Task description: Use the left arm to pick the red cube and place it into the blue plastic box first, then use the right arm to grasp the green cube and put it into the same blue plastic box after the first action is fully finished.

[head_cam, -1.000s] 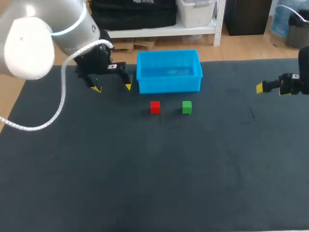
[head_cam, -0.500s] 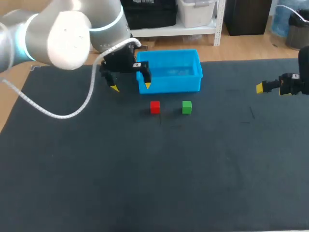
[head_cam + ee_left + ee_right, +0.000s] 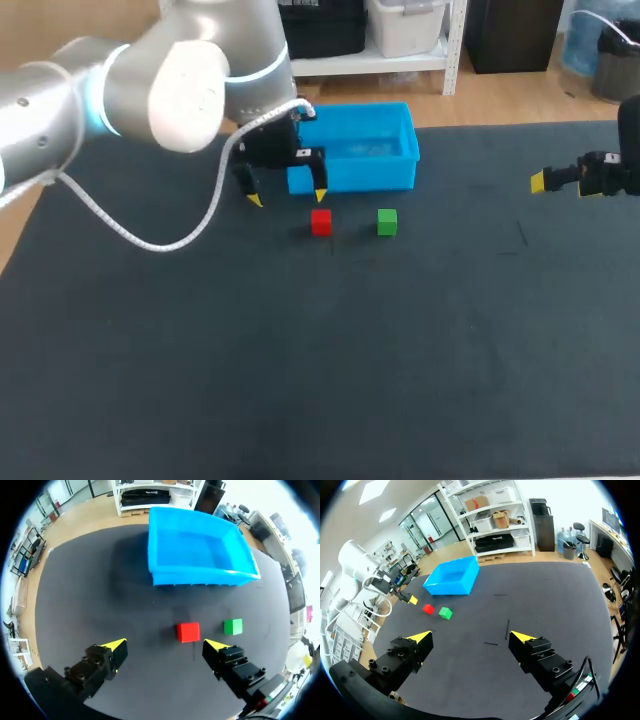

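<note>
One left hand (image 3: 166,644), wide open, empty

left tool (image 3: 164,644) spread wide, pointing down | right tool (image 3: 470,637) spread wide

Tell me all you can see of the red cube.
The red cube is small, evenly red, with sharp edges; its material cannot be told. It sits flat on the dark table, before the blue box, apart from the green cube. The open left end effector hangs close by; only the table touches it.
</note>
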`<state>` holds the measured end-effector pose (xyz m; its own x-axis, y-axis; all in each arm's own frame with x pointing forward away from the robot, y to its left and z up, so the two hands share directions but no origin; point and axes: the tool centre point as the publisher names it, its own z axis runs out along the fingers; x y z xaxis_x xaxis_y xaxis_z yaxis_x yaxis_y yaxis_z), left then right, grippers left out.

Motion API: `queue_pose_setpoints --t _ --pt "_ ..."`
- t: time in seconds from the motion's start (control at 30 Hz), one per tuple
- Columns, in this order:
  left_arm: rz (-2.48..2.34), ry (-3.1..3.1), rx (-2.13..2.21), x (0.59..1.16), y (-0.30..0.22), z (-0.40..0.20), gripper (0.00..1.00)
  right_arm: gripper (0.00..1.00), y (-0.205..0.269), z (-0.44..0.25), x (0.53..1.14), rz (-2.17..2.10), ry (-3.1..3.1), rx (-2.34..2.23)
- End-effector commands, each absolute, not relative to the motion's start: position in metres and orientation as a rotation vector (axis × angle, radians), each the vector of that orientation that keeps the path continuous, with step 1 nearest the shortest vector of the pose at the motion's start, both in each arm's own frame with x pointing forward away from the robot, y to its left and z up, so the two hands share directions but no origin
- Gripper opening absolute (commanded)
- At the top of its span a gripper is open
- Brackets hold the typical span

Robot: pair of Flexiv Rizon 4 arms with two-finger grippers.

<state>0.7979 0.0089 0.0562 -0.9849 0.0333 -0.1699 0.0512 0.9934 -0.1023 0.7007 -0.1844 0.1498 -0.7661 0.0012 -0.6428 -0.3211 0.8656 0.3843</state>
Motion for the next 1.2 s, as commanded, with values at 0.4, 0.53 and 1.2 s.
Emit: queue_pose_setpoints --t 0.4,0.53,1.2 --pt "-0.160 3.034 0.039 0.810 0.005 0.028 1.00 1.00 -0.185 0.150 0.701 0.637 2.373 -0.231" --pt "-0.145 3.041 0.043 0.810 0.007 0.027 1.00 1.00 -0.185 0.150 0.701 0.637 2.373 -0.231" --pt "-0.121 3.043 0.075 0.811 0.005 0.022 1.00 1.00 -0.185 0.150 0.701 0.637 2.373 -0.231"
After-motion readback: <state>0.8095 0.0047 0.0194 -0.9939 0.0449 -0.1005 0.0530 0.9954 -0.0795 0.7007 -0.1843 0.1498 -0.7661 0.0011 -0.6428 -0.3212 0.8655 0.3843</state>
